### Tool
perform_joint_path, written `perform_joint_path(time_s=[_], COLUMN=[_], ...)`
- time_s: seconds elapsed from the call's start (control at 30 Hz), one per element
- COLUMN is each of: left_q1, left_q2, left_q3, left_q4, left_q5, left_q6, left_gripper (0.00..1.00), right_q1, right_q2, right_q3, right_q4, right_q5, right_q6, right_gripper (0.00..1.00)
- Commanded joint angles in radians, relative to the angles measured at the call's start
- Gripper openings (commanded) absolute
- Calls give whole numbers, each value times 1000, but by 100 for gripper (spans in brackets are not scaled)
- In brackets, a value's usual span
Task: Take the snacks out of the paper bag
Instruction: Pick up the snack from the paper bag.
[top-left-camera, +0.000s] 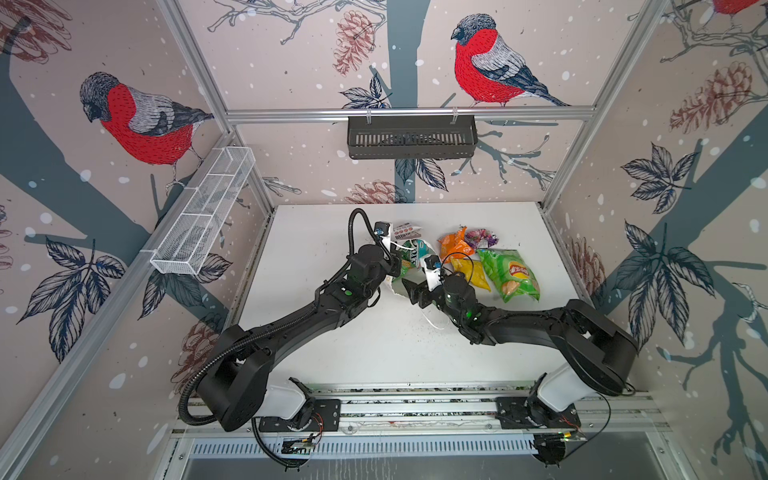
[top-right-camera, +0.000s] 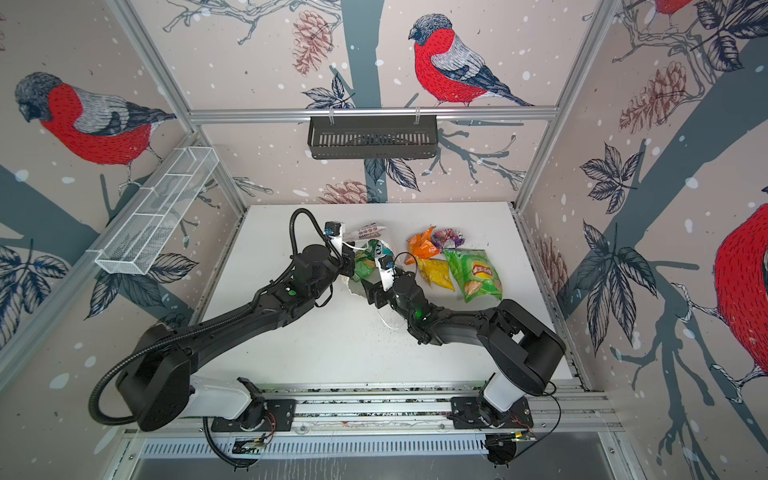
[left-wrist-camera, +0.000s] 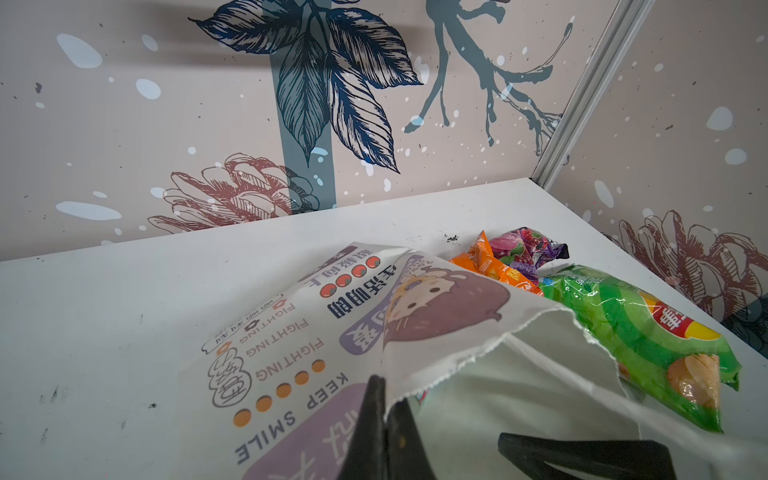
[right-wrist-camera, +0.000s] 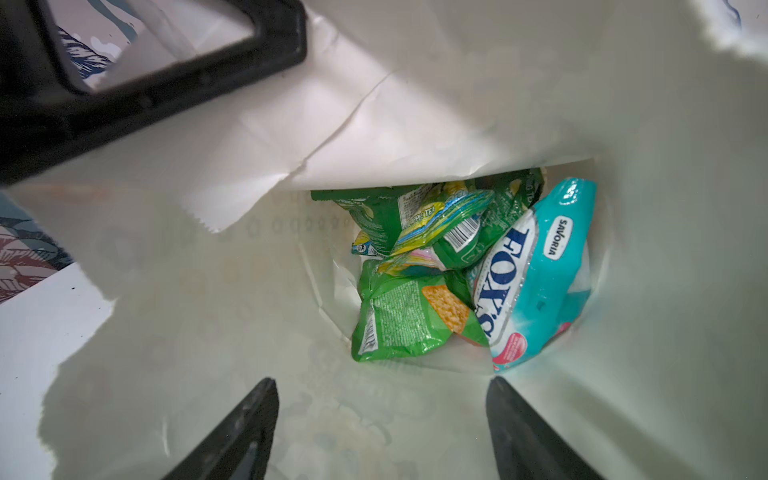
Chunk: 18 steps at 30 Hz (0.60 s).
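You worked inside a cell whose walls (top-left-camera: 291, 62) carried pale pink wallpaper printed with red-breasted birds (top-left-camera: 486, 66), pine cones (top-left-camera: 353, 41), dark leaves and grey-blue branches, all held in an aluminium frame (top-left-camera: 407, 113). You had a black slotted basket (top-left-camera: 411, 137) hung on the rear frame rail and a white wire-mesh basket (top-left-camera: 203, 212) fixed along the left wall. The white tabletop (top-left-camera: 316, 232) was evenly lit and speckled with dark crumbs towards its front.

Bright even light; soft shadows; wide-angle edge distortion; wrist-view foregrounds blurred.
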Motion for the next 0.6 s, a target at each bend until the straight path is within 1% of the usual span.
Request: perform_joint_path(time_s=[0.0,0.33,0.4,0.57], left_q1=[0,0,0,0], left_q2=[-5,-25,-26,-20], left_q3=[10,13,16,18], left_q4=[17,24,23,21], left_q5=[11,36,40,59], left_q6=[-1,-11,-15,-21], left_gripper=[0,0,0,0], right_q1=[-3,-20,-15,-19], right_q2=[19,114,131,156], right_q3=[19,93,112,157], right_q4=[-32,-128,-157,-223], right_q5=[58,65,89,175], right_q6=[-23,-24,-40,-27], right_gripper=[79,81,81,88])
